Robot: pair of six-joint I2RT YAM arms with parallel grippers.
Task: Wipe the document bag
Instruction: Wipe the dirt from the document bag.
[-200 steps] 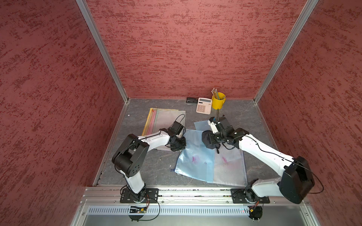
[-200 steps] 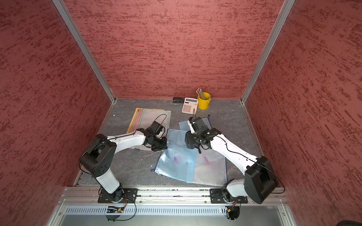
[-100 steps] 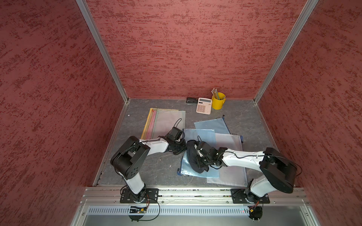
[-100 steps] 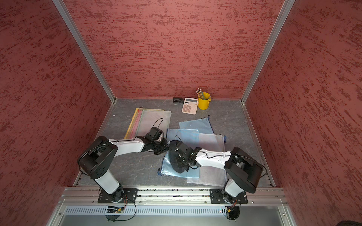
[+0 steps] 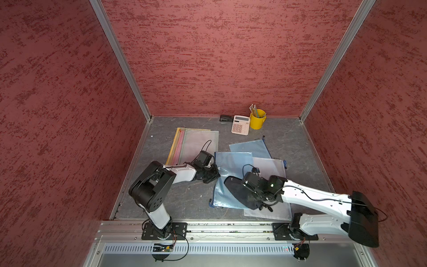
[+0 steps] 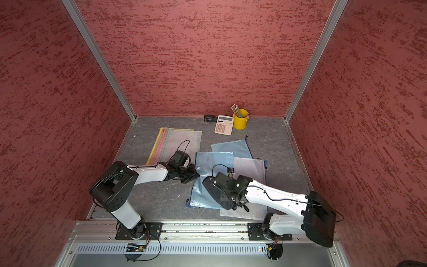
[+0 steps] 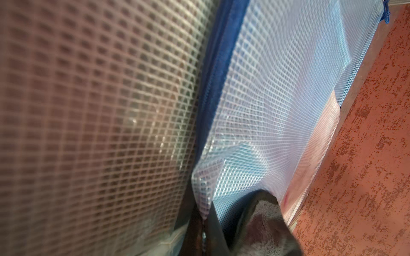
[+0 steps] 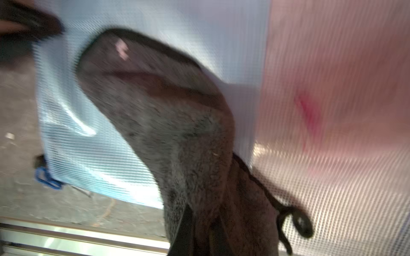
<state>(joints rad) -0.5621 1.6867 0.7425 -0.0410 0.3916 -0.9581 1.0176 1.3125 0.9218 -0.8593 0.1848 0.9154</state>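
Observation:
A blue mesh document bag (image 5: pixel 227 166) (image 6: pixel 208 164) lies flat mid-floor in both top views. My left gripper (image 5: pixel 213 176) (image 6: pixel 193 175) is shut on its left edge; the left wrist view shows the mesh corner (image 7: pixel 204 199) pinched between the dark jaws of that gripper (image 7: pixel 203 221). My right gripper (image 5: pixel 251 196) (image 6: pixel 231 196) is shut on a dark grey cloth (image 5: pixel 239 193) (image 6: pixel 217 193) (image 8: pixel 177 133) that is held raised over the bag's front half (image 8: pixel 88 137). The gripper's fingers are buried in the cloth (image 8: pixel 204 232).
A clear mesh bag (image 5: pixel 270 166) with a pink smear (image 8: pixel 309 113) lies under the blue one's right side, and another blue bag (image 5: pixel 250 148) lies behind. A stack of bags (image 5: pixel 196 143) sits back left. Calculator (image 5: pixel 240 124), yellow pencil cup (image 5: pixel 257 119) and stapler (image 5: pixel 226 118) stand at the back wall.
The right arm has moved the cloth from the bag's far edge to its front half, then slightly right. The blue bag has shifted. The left gripper has kept its hold.

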